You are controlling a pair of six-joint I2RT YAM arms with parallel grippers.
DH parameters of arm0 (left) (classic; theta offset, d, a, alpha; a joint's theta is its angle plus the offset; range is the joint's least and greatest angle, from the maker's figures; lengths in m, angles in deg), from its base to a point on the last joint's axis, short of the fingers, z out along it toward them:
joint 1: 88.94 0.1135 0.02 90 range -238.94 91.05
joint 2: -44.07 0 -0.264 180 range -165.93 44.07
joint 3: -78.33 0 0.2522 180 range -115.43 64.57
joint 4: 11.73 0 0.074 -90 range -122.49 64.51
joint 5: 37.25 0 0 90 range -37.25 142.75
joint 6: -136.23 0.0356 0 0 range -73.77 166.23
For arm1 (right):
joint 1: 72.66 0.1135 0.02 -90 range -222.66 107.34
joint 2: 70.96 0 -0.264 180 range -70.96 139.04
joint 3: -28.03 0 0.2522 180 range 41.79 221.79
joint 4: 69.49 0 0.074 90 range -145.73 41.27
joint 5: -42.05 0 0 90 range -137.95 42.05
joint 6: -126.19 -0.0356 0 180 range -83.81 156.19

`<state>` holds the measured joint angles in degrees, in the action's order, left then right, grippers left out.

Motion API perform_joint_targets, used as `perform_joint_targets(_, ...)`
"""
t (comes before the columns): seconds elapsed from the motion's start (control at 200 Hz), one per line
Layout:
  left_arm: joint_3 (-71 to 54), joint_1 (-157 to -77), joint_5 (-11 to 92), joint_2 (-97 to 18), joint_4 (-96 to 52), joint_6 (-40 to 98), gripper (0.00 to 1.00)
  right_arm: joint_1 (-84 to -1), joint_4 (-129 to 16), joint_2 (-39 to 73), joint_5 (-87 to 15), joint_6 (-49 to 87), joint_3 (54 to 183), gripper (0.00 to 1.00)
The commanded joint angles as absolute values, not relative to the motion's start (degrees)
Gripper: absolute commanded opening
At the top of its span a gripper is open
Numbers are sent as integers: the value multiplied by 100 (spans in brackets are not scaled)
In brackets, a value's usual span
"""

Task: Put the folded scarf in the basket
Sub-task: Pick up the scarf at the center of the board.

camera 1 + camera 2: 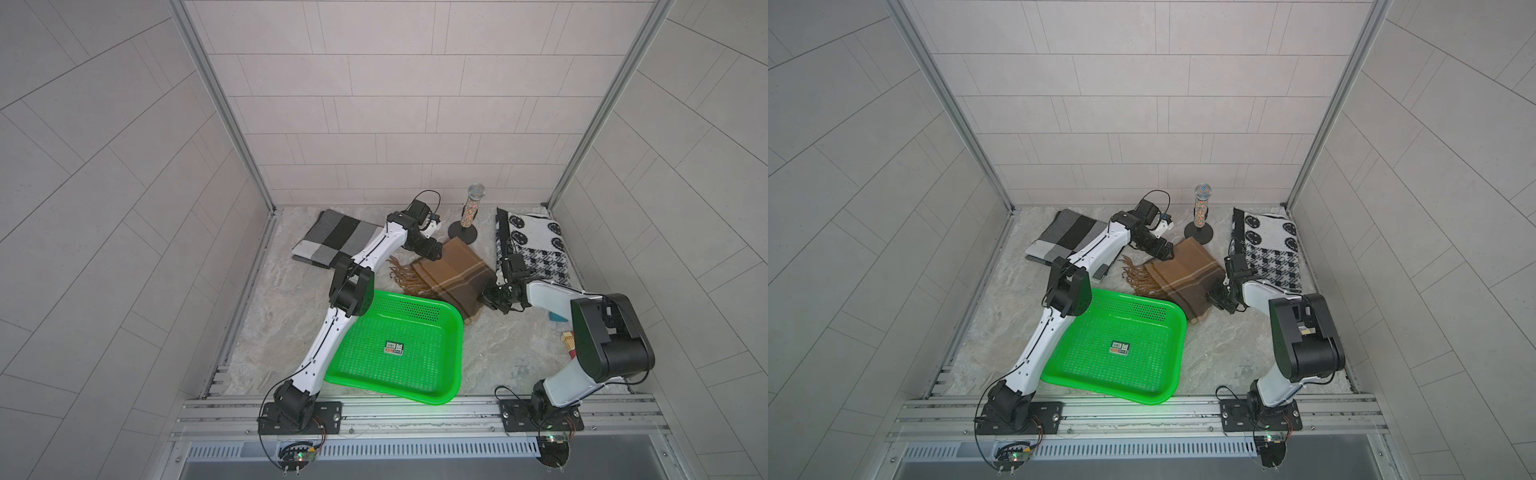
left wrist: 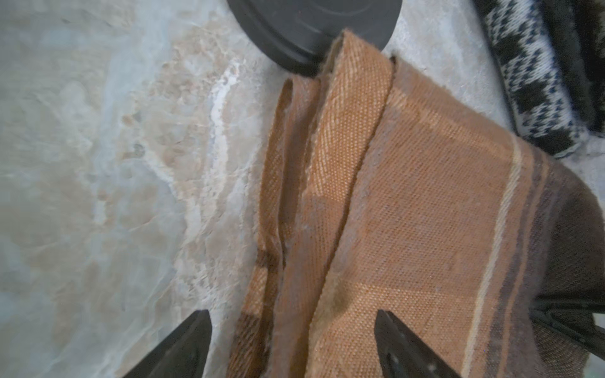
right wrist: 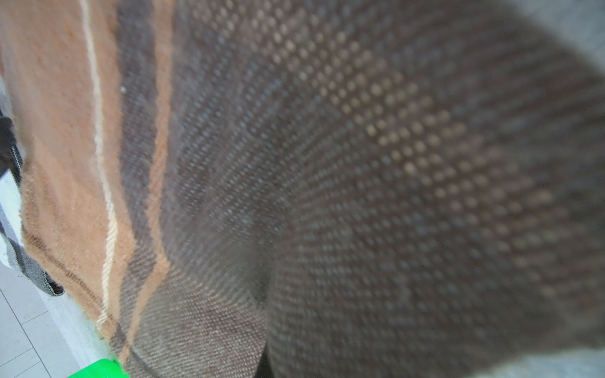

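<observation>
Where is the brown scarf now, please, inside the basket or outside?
Outside: the scarf sits on the table beside the basket.

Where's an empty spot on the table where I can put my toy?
Bare marble lies between the green basket and the right arm, and along the left wall beside the left arm. The back is crowded: brown scarf, checked scarf, patterned scarf, microphone stand.

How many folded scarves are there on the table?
3: grey checked scarf at the back left, brown scarf in the centre, black-and-white scarf at the back right. Others may be hidden.
</observation>
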<state>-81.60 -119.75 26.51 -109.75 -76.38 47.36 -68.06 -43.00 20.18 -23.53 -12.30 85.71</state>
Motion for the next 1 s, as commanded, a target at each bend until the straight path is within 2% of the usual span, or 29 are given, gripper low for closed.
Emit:
perform_joint_targets(0.0, -8268, -12042, 2530, -11161, -7780, 4817, 86, -6775, -3914, 1940, -2414, -1285, 8450, 3)
perform_joint_targets(0.155, -8264, -12110, 2531, -11310, -7834, 4808, 82, -6781, -3964, 1939, -2389, -1327, 8423, 4)
perform_joint_targets(0.26, -8247, -12146, 2518, -11336, -7838, 4791, 69, -6775, -3998, 1923, -2394, -1355, 8384, 8)
perform_joint_targets(0.465, -8221, -12242, 2521, -11293, -7874, 4687, 36, -6780, -4044, 1820, -2352, -1560, 8248, 33)
perform_joint_targets(0.555, -8215, -12288, 2599, -11249, -7867, 4617, 35, -6783, -4043, 1668, -2366, -1701, 8098, 44)
perform_joint_targets(0.65, -8221, -12311, 2686, -11221, -7872, 4523, 29, -6779, -4097, 1513, -2387, -1832, 7925, 49)
perform_joint_targets(0.79, -8221, -12305, 2643, -11203, -7920, 4442, 22, -6778, -4436, 1546, -2260, -2072, 7625, 48)
perform_joint_targets(0.866, -8221, -12306, 2570, -11203, -7945, 4397, 15, -6776, -4770, 1737, -2132, -2208, 7525, 43)
perform_joint_targets(0.906, -8221, -12307, 2536, -11195, -7951, 4359, 13, -6773, -4974, 1838, -2076, -2302, 7479, 37)
perform_joint_targets(0.946, -8236, -12308, 2533, -11193, -7954, 4294, 1, -6779, -5161, 1922, -2019, -2384, 7458, 26)
perform_joint_targets(0.996, -8264, -12306, 2524, -11170, -8014, 4267, 0, -6774, -5281, 1989, -1995, -2440, 7474, 11)
